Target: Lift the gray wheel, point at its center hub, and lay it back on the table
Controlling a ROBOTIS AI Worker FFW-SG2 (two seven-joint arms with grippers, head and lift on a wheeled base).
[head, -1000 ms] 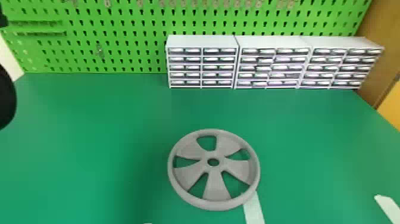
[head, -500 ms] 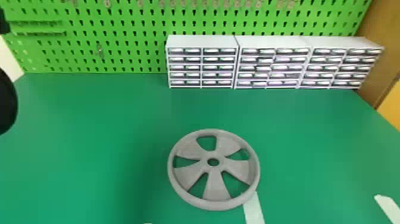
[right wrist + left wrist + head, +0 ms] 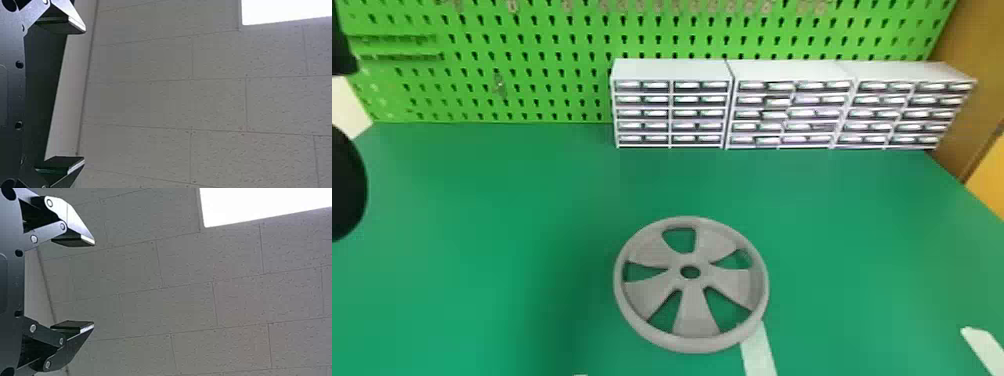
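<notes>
Gray wheel [image 3: 691,302] lies flat on the surface [image 3: 857,225], well apart from its far edge and from its right edge. Pale strip [image 3: 759,352] meets the rim [image 3: 620,287] on the side toward the near right; drawer units [image 3: 672,71] line the far edge. Left claw [image 3: 94,283] part open, nothing between the fingers; right claw [image 3: 84,94] spread wide, empty. Both wrist views face ceiling panels [image 3: 188,305], so both claws look aimed up, off the work. Nothing grasped, wheel not lifted; task reads as at the start.

Handling, my guess: hard molded plastic, stiff, fairly light for its width, won't sag or squash. Outer rim smooth, could slip or swivel in a one-point pinch. Broad spokes [image 3: 699,320] look thinner than the rim; wouldn't load them at the tips. Low risk of breaking, more risk of tipping or a drop.

Best hold: rim side nearest the surface's left edge for the left claw, one finger outside, one down through a spoke gap. Could add the right claw on the opposite side to keep it level. Leave center hub [image 3: 691,283] uncovered, other claw has to point there. Lying flat leaves little room under the rim, so come in from above. Lay back gently, whole rim down together, grip kept till it sits.
</notes>
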